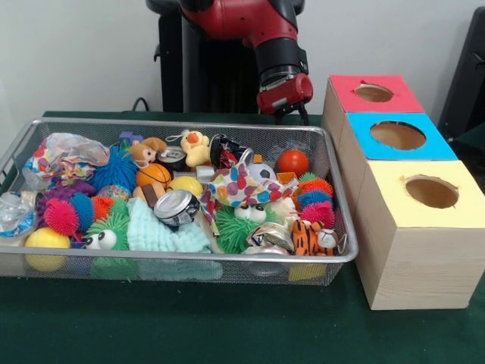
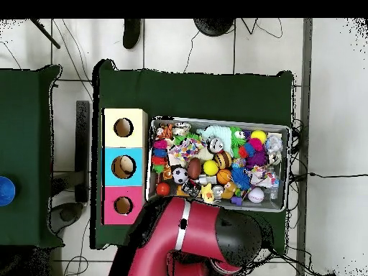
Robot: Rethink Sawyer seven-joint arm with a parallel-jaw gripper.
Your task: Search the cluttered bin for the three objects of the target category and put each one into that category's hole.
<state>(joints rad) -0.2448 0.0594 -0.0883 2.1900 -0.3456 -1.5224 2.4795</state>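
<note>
The cluttered bin [image 1: 182, 258] is a shallow wire mesh basket on the green table, heaped with toys, balls and crushed cans. In the overhead view, the bin [image 2: 219, 119] lies right of the boxes. Three wooden boxes stand in a row to the bin's right in the front view. Their holes have red [image 1: 373, 92], blue [image 1: 398, 135] and yellow [image 1: 431, 191] tops. My gripper [image 1: 286, 113] hangs just behind the bin's far rim, near the red-topped box, behind an orange ball [image 1: 292, 161]. It holds nothing that I can see. In the overhead view my arm [image 2: 183, 233] hides it.
The bin holds a basketball [image 1: 154, 175], a yellow duck [image 1: 196, 146], a crushed can [image 1: 176, 206], a tiger toy [image 1: 309, 236] and spiky balls [image 1: 62, 216]. The boxes stand taller than the bin's rim. A second green table [image 2: 25, 154] lies at the overhead view's left.
</note>
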